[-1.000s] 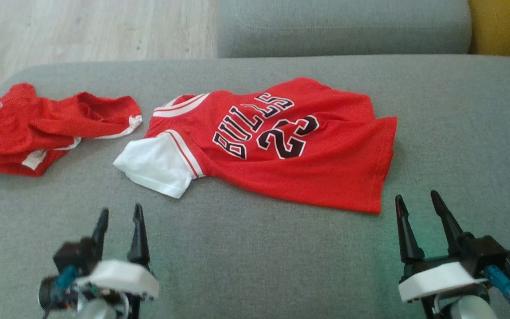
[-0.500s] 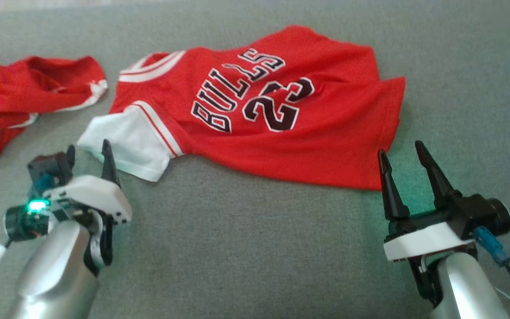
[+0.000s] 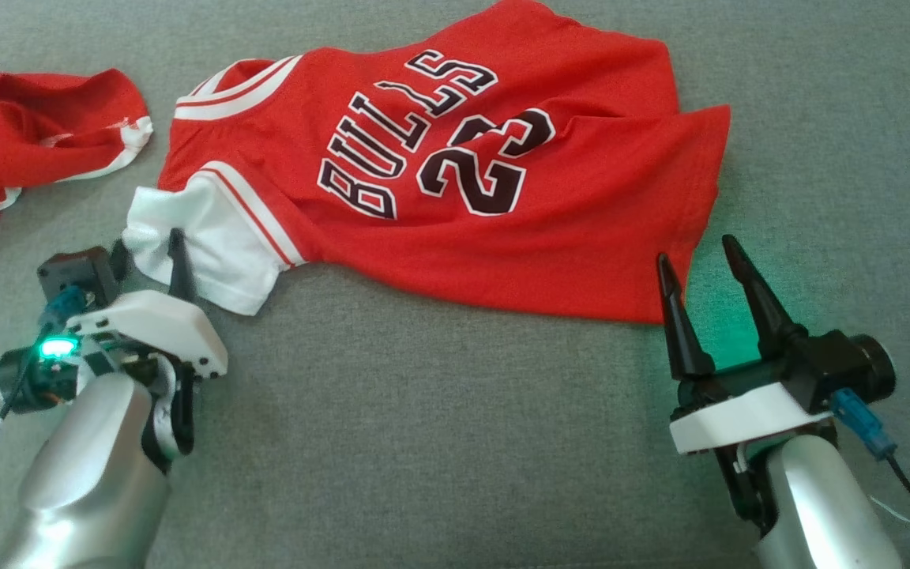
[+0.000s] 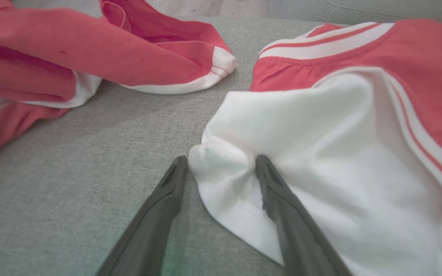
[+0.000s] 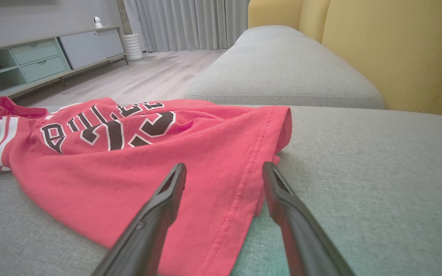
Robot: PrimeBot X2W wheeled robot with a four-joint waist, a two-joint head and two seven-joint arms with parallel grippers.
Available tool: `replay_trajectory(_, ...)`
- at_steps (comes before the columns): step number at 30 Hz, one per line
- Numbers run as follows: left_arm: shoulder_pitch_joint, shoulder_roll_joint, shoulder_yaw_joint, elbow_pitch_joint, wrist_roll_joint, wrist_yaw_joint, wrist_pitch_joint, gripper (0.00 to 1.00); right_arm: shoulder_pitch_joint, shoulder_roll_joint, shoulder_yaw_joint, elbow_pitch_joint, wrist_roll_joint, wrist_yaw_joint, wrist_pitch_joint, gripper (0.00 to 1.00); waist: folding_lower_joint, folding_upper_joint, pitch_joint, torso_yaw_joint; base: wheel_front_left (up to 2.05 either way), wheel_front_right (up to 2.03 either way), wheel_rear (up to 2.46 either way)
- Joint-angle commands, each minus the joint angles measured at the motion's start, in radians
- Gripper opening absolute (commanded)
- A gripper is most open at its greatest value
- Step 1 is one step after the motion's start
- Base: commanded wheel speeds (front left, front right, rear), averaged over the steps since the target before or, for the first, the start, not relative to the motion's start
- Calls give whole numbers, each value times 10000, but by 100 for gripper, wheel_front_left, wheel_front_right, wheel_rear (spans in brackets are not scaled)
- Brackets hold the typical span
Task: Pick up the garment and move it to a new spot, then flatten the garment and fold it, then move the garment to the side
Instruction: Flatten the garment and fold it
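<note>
2 silver arms (image 3: 92,474) with black-fingered grippers
The left gripper (image 3: 147,245) and right gripper (image 3: 695,250) each carry 2 tapered black fingers (image 3: 680,332) above a white shell (image 3: 747,415); beside the shell sits a black camera block (image 3: 850,363) with blue plug (image 3: 858,419); by the left shell, seemingly a green lamp (image 3: 56,348).

Two red garments are counted on one grey cushion (image 3: 423,442): one lettered jersey (image 3: 455,158) at twelve o'clock of the head view, one crumpled red garment (image 3: 36,134) at ten. Two grippers are counted, the left gripper (image 3: 147,243) at eight o'clock and the right gripper (image 3: 695,248) at four, each with two dark fingers (image 3: 676,316). One second grey cushion (image 5: 282,65) is seen at twelve o'clock of the right wrist view.
</note>
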Motion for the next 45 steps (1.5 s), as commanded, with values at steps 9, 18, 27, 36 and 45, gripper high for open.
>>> replay_trajectory(9,596,342,244,-947,-162,17,-88,0,-92,-47,424,262,268,-7,244,100,-1,0,-184,267,0,0,0)
replay_trajectory(18,1076,218,240,-2081,-181,97,-626,0,-223,-47,134,1011,627,-7,973,100,-1,0,-321,482,0,0,0)
replay_trajectory(27,1458,44,96,-2948,-106,156,-1103,0,-319,-47,653,1657,964,-7,2198,28,-1,0,-535,707,0,0,0)
replay_trajectory(36,1671,173,122,-3666,-10,178,-1504,0,-326,-47,476,824,1577,-7,1528,0,-1,0,-1169,618,0,0,0)
replay_trajectory(45,1575,709,313,-5410,353,359,-1707,0,-113,-47,-336,-1474,1467,-7,1451,0,-1,0,-2281,379,0,0,0)
